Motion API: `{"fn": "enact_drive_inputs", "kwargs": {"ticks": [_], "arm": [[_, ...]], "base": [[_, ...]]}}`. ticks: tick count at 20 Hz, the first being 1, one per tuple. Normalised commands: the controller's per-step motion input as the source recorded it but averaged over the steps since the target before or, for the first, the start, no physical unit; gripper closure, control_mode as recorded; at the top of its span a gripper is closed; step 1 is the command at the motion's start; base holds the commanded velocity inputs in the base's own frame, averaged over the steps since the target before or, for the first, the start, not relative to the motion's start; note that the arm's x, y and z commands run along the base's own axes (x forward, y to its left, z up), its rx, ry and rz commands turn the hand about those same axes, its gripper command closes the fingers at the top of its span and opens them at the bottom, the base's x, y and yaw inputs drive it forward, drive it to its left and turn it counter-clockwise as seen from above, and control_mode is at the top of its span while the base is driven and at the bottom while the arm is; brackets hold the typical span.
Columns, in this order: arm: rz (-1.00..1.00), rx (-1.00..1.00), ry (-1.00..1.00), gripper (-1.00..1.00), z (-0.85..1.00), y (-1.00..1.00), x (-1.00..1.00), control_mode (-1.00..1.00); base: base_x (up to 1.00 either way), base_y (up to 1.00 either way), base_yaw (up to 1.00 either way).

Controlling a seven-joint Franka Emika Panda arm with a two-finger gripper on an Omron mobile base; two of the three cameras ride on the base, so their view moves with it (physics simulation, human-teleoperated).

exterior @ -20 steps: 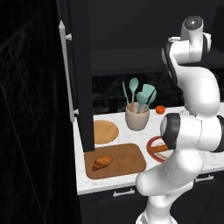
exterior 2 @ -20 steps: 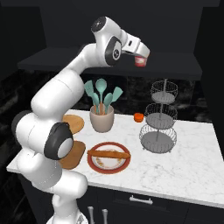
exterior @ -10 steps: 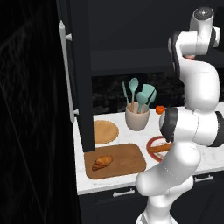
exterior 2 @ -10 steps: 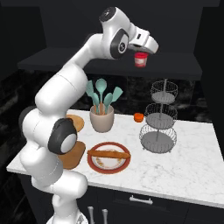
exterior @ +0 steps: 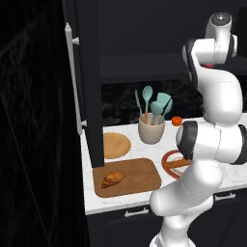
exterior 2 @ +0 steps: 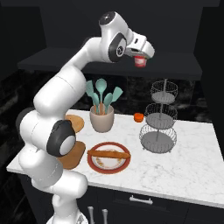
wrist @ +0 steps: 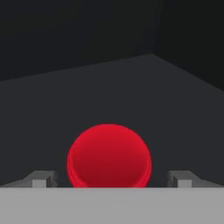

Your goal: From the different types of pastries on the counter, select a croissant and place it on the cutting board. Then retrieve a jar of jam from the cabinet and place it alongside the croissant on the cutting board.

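Note:
My gripper [exterior 2: 140, 58] is open at the jar of jam [exterior 2: 140, 61], which stands on the cabinet's dark shelf [exterior 2: 52, 59], above the counter [exterior 2: 183, 162]. In the hand view the jar's red lid [wrist: 109, 155] sits between the two fingertips [wrist: 43, 178], with the dark shelf [wrist: 131, 87] beyond. The croissant [exterior: 113, 179] lies on the left part of the cutting board [exterior: 140, 173]. The arm hides most of the cutting board [exterior 2: 75, 154] in the right base view. The baguette-like stick [exterior 2: 109, 154] rests on a red plate.
A round tan plate [exterior: 116, 144] lies behind the board. A cup of teal utensils [exterior 2: 102, 119], a small orange object [exterior 2: 138, 117] and a three-tier wire stand [exterior 2: 158, 118] stand on the counter. The cabinet door [exterior: 89, 72] stands open at the left.
The arm's upper joints have swung up and to the right while the jar stayed at almost the same spot on the shelf. The hand now points more downward.

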Motion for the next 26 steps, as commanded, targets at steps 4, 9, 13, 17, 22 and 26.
{"fn": "enact_drive_inputs", "kwargs": {"ticks": [4,9,13,17,22,26], "arm": [[0.05,0.0,-0.06,-1.0,-0.5,-0.08,0.0,-1.0],[0.07,-0.01,-0.17,1.0,-0.4,-0.06,0.07,-1.0],[0.05,-0.01,-0.19,1.0,-0.1,-0.03,0.21,-1.0],[0.0,0.05,-0.08,1.0,0.06,-0.16,0.09,-1.0],[0.0,0.01,-0.08,1.0,1.0,-0.2,-0.56,-1.0],[0.0,-0.01,-0.03,1.0,0.23,0.01,-0.32,-1.0]], "base": [[0.0,0.0,0.0],[0.0,0.0,0.0],[0.0,0.0,0.0],[0.0,0.0,0.0],[0.0,0.0,0.0],[0.0,0.0,0.0]]}}
